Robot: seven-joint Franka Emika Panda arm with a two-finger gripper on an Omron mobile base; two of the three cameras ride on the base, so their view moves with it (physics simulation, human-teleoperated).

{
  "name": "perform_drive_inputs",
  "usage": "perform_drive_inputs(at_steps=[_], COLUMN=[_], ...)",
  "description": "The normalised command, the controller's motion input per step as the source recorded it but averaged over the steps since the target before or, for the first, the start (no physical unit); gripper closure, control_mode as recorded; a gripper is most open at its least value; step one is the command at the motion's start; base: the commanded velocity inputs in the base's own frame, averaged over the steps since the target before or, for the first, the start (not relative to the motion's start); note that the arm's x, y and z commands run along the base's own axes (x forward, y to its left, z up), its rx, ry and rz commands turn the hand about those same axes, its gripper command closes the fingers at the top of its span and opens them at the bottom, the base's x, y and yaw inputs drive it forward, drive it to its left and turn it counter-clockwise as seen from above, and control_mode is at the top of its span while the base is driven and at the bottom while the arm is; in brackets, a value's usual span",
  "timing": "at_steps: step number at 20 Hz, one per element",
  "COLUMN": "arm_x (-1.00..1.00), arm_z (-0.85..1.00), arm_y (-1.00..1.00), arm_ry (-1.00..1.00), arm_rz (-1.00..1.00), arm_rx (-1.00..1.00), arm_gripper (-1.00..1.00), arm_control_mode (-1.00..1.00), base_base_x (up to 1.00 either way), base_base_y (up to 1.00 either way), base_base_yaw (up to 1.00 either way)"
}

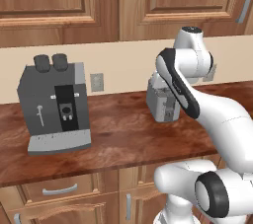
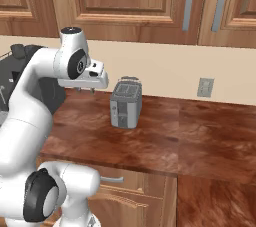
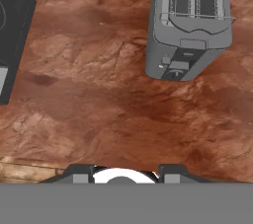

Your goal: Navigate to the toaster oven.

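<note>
A wide stretch of bare wooden counter (image 1: 118, 134) is lying open between the dark coffee machine (image 1: 53, 107) and the silver slot toaster (image 2: 125, 103), both well apart, while more clear counter is spreading to the toaster's right toward the wall outlet (image 2: 205, 87).

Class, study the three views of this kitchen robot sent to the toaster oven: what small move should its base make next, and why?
Probably drive on sideways along the counter to search. What stands before the robot is a dark coffee machine and a small silver slot toaster, neither being the windowed oven. The gripper hangs above the wood, holding nothing, so only the base need move. Which direction is unclear.
</note>
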Motion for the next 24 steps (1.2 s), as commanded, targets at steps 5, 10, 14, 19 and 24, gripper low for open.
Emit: perform_drive_inputs(at_steps=[5, 10, 14, 19, 24], arm_x=[-0.30, -0.70, -0.50, -0.23, -0.10], arm_z=[-0.02, -0.34, -0.39, -0.34, -0.22], arm_y=[-0.03, -0.01, 0.00, 0.00, 0.00], arm_ry=[0.00, 0.00, 0.00, 0.00, 0.00], arm_rz=[0.00, 0.00, 0.00, 0.00, 0.00], arm_rx=[0.00, 0.00, 0.00, 0.00, 0.00], arm_gripper=[-1.00, -1.00, -1.00, -1.00, -1.00], arm_control_mode=[-1.00, -1.00, -1.00, -1.00, 1.00], base_base_x=[0.00, 0.00, 0.00, 0.00, -0.07], base_base_y=[0.00, 0.00, 0.00, 0.00, 0.00], base_base_yaw=[0.00, 0.00, 0.00, 0.00, 0.00])
